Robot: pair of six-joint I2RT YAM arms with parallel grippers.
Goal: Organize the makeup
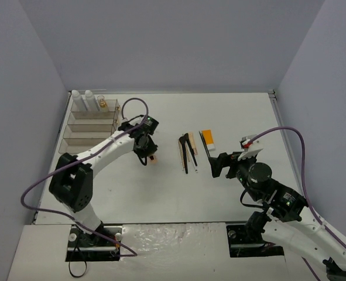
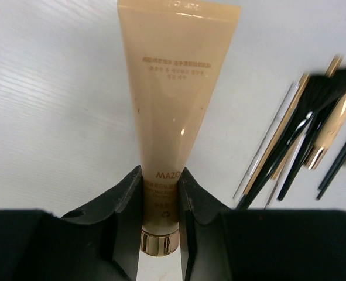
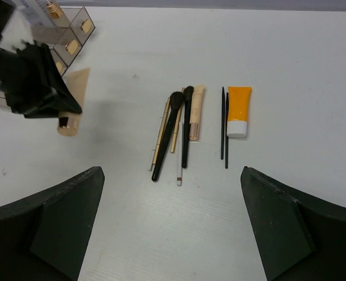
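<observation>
My left gripper is shut on a beige tube near its gold cap end, right of the clear drawer box; the tube also shows in the right wrist view. A cluster of slim black brushes and thin wooden sticks lies mid-table, also seen in the right wrist view. An orange tube with a white cap lies right of them. Two white-grey bottles and a gold-capped vial stand on the box's top tier. My right gripper is open and empty, near the brushes.
The clear tiered acrylic drawer box stands at the back left by the left wall. Two thin black sticks lie beside the orange tube. A purple cable loops above the left arm.
</observation>
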